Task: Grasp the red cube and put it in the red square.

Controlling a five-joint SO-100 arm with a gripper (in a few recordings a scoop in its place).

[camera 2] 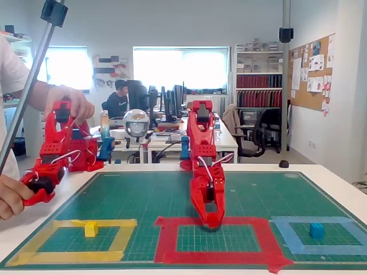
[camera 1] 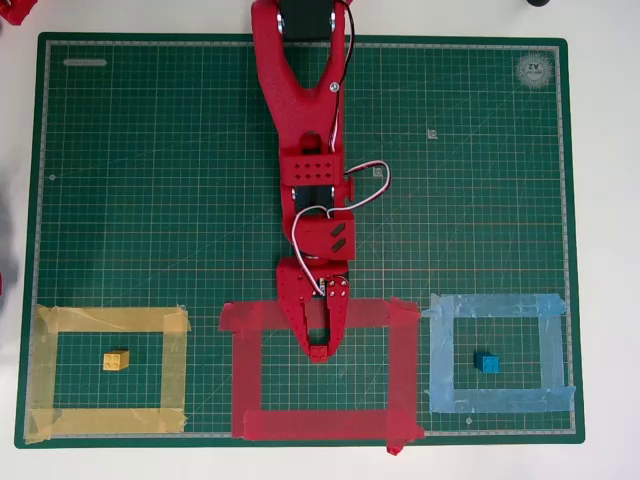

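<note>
My red gripper (camera 1: 318, 348) reaches down over the top strip of the red square (camera 1: 250, 380), its tips just inside the outline. The jaws stand close together around a small red lump at the tips, which I take to be the red cube (camera 1: 318, 352); red on red makes its edges hard to tell. In the fixed view the gripper (camera 2: 211, 221) hangs low at the far edge of the red square (camera 2: 166, 240), nearly touching the mat.
A yellow cube (camera 1: 116, 360) lies inside the yellow tape outline (camera 1: 45, 370) at left. A blue cube (camera 1: 488, 363) lies inside the light blue outline (camera 1: 553, 350) at right. Everything rests on a green cutting mat (camera 1: 150, 180).
</note>
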